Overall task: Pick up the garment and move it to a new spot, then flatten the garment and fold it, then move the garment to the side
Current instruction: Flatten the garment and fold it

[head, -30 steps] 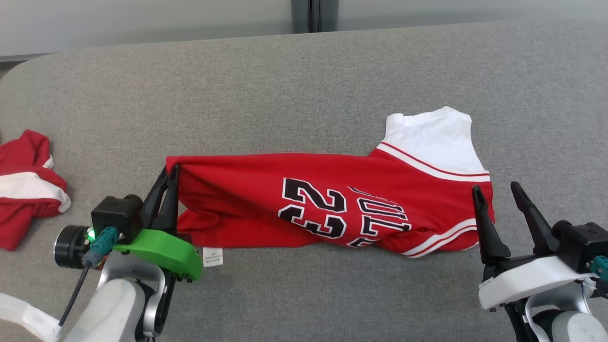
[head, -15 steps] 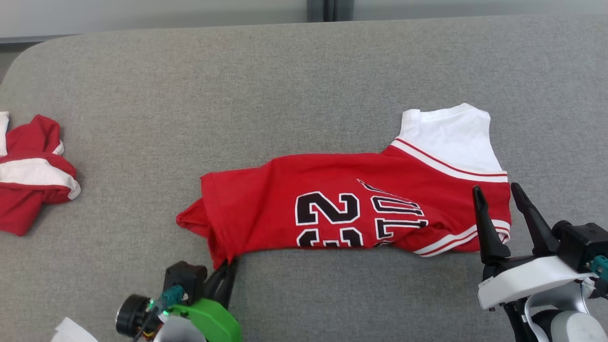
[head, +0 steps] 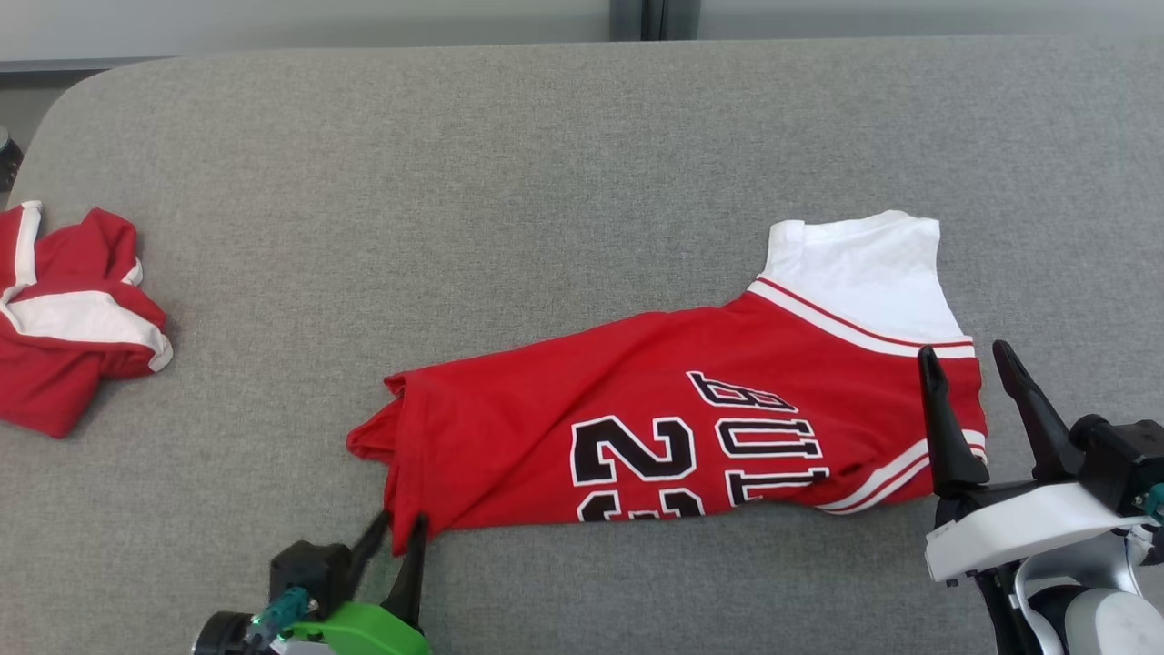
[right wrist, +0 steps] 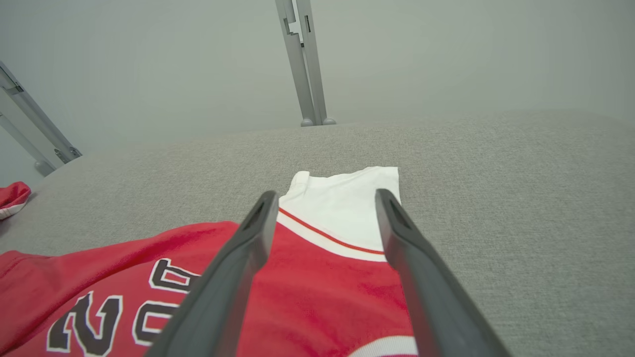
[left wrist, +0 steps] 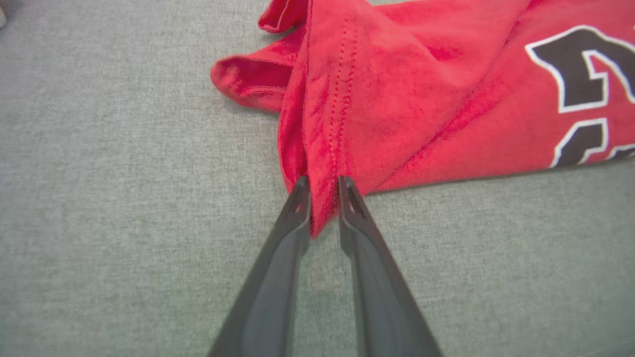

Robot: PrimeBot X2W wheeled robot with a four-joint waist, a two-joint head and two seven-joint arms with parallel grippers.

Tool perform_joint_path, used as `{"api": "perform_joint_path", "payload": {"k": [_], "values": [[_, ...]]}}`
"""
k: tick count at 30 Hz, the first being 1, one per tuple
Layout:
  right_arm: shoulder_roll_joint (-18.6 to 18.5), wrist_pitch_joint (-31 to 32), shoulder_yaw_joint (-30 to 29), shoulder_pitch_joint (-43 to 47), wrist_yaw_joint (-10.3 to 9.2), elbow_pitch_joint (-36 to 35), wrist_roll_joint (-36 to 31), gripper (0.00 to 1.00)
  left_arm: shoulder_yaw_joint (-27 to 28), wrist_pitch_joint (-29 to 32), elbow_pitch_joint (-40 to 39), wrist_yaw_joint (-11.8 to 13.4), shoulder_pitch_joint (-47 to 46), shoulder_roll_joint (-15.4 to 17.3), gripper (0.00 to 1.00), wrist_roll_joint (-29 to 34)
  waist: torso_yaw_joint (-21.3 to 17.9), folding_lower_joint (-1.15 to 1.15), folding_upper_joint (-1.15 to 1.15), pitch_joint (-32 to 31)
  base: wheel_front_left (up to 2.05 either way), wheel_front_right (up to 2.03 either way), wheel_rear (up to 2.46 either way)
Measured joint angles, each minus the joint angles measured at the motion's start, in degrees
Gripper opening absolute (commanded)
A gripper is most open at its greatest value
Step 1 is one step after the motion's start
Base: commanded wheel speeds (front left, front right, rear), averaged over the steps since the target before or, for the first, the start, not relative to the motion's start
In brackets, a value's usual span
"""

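Where: the red jersey [head: 691,409] lies stretched across the middle of the grey desk [head: 455,182], white shoulder end to the robot's right, left end bunched.
Handling: soft, light and limp; it will likely drag and crease rather than slide. Corners and hems look like the best holds.
Left pincer [left wrist: 323,182]: narrow, a cloth corner between its fingers; I cannot tell if it grips.
Right pincer [head: 964,350]: wide, empty, over the striped end.
Around: another red-and-white garment [head: 73,318] lies well apart at the left; it seems no obstacle.

The grey surface [head: 455,182] lies open beyond the jersey [head: 691,400]; red bundle [head: 73,318] sits far left.
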Motion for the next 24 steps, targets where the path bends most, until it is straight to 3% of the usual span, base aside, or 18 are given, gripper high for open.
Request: {"api": "perform_joint_path", "payload": {"k": [8,13,24], "values": [[-0.36,0.54,-1.63,0.99,0.00,-1.47,-0.91,1.00,7.36,-7.44,-3.91,5.76,0.15,0.99,1.00,-0.35,0.14,0.00,0.00,-2.20,0.00,0.00,0.00],[-0.46,0.81,-2.12,1.01,0.00,-2.68,-1.34,1.00,10.47,-9.85,-8.62,8.04,-0.57,2.05,1.00,0.45,-0.14,0.00,0.00,-3.64,0.00,0.00,0.00],[-0.96,1.33,-1.71,2.24,0.00,-3.07,-1.33,1.00,9.65,-7.17,-12.25,9.00,-1.94,3.58,1.00,1.88,-2.86,0.00,0.00,-6.61,0.00,0.00,0.00]]}}
